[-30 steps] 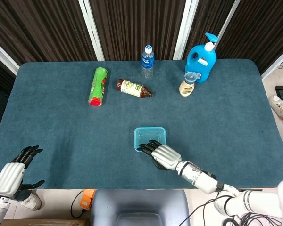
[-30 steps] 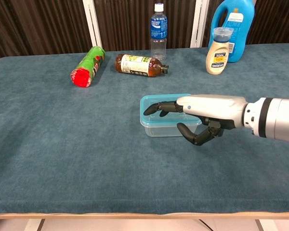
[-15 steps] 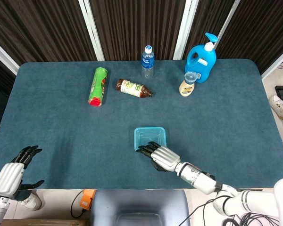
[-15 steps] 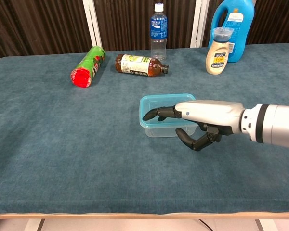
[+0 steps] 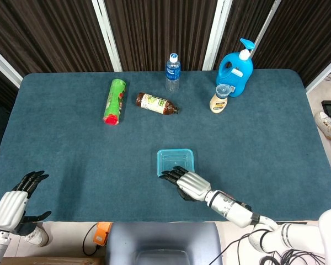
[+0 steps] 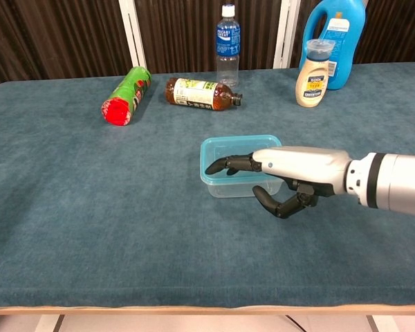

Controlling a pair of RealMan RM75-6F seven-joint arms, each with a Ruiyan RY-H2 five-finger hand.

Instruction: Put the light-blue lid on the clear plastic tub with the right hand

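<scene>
Chest view: the right hand (image 6: 290, 176) is hovering at the near side of the clear plastic tub (image 6: 241, 184), holding nothing.
Right hand fingers: they are reaching over the near edge of the light-blue lid (image 6: 237, 147), with the thumb curling under and in front of the tub wall. I cannot tell if the fingertips are touching the lid.
What just changed: one second ago the hand was further over the lid. Now it is sitting a little closer to the robot and a little lower. In the last half second it is hardly moving at all.
What that means: the lid is already lying on top of the tub, just past the fingertips. I think the job is nearly done, and the hand is either letting go or getting ready for one more push down.
Left hand (image 5: 14, 208): it is waiting far off to the left of the right hand, near the table (image 5: 60, 160) edge, fingers apart, holding nothing.
Far past the right hand: a brown bottle (image 5: 156, 104) is lying on its side, and a green can (image 5: 115, 101) is lying further left.
Furthest away: a water bottle (image 5: 172, 71), a cream squeeze bottle (image 5: 219, 99) and a big blue jug (image 5: 236, 68) are standing up.
</scene>
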